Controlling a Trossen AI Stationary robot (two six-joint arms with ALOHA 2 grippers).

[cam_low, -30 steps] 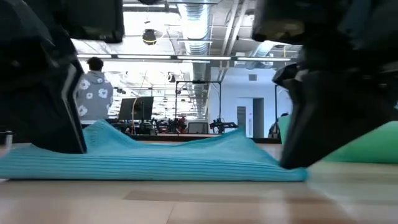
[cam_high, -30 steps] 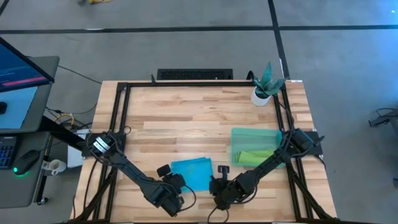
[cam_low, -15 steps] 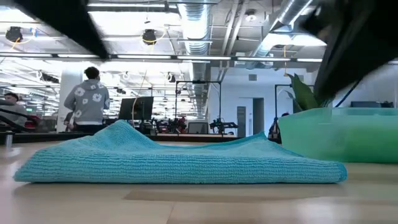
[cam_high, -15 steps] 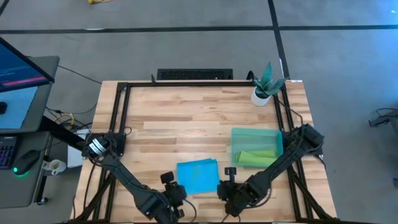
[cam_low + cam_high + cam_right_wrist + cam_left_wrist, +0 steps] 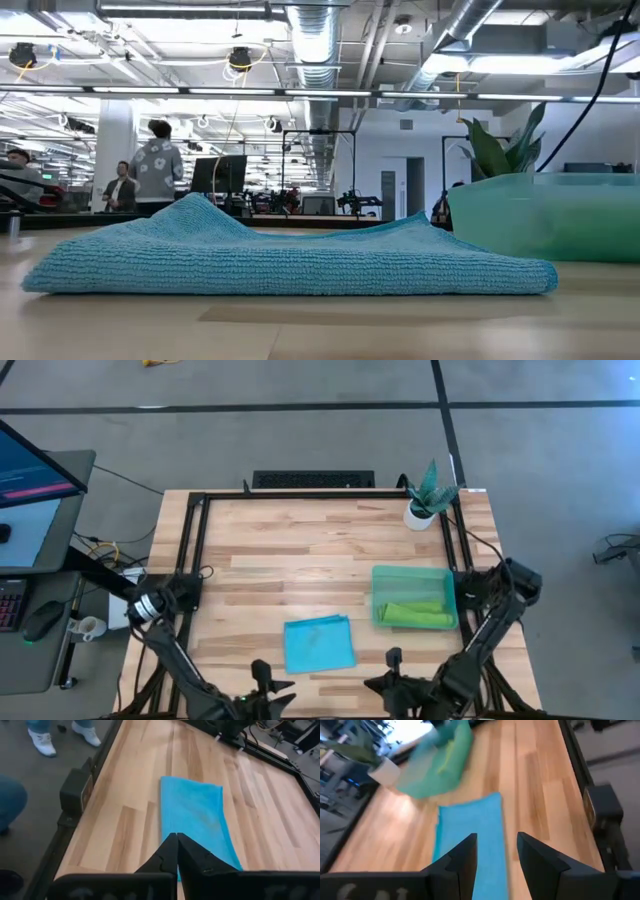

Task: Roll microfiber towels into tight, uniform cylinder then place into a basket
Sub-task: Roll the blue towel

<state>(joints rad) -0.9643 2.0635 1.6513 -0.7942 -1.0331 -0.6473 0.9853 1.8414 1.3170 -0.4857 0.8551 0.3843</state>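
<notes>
The turquoise blue towel (image 5: 320, 645) lies folded flat on the table near its front edge; it also shows in the low view (image 5: 290, 255). The lime green towel (image 5: 413, 615) lies rolled inside the translucent green basket (image 5: 380, 585) at the right. My left gripper (image 5: 497, 852) is open and empty, held above the near edge (image 5: 262, 675), short of the blue towel (image 5: 470, 835). My right gripper (image 5: 175, 852) is shut and empty, also at the near edge (image 5: 393, 663), pointing at the blue towel (image 5: 195, 817).
A small white pot with a plant (image 5: 425, 505) stands at the far right corner. A black frame (image 5: 195, 550) runs along the table's edges. People stand in the room behind the table (image 5: 155, 165), and shoes show on the floor beside it (image 5: 60, 737).
Both grippers have drawn back from the blue towel's near corners toward the table's near edge and risen out of the low view. The towel now lies free and has shifted a little toward the table's right, its right end lying farther out.
</notes>
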